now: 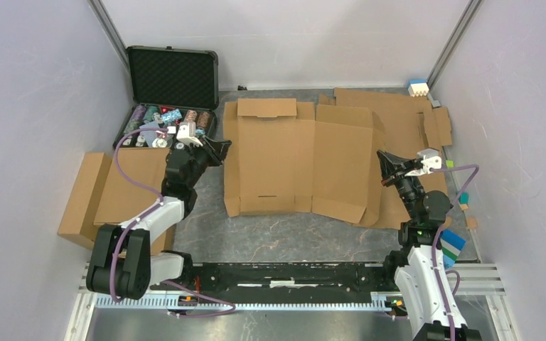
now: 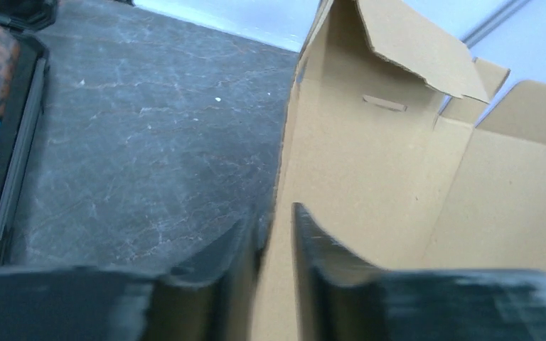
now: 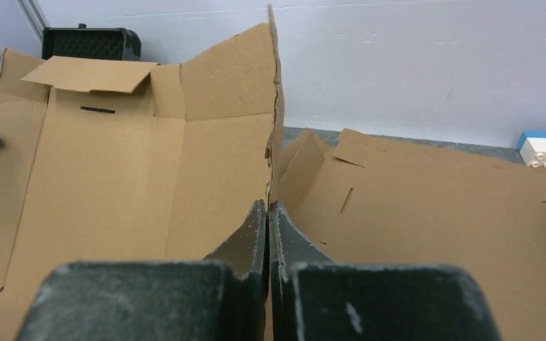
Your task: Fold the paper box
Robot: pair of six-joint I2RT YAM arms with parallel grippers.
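The paper box (image 1: 298, 160) lies open in the middle of the table, a brown cardboard sheet with its side walls raised. My left gripper (image 1: 220, 150) is at its left wall. In the left wrist view the left gripper (image 2: 277, 213) straddles that wall (image 2: 355, 163), one finger on each side, with a gap still showing. My right gripper (image 1: 385, 170) is at the box's right wall. In the right wrist view the right gripper (image 3: 268, 206) is shut on that wall's edge, and the box floor (image 3: 114, 185) spreads out to its left.
An open black case of poker chips (image 1: 170, 99) stands at the back left. A closed cardboard box (image 1: 106, 192) sits by the left arm. Flat cardboard sheets (image 1: 405, 117) lie under and behind the box at right. A white-and-blue block (image 1: 418, 87) and small coloured blocks (image 1: 462, 202) line the right side.
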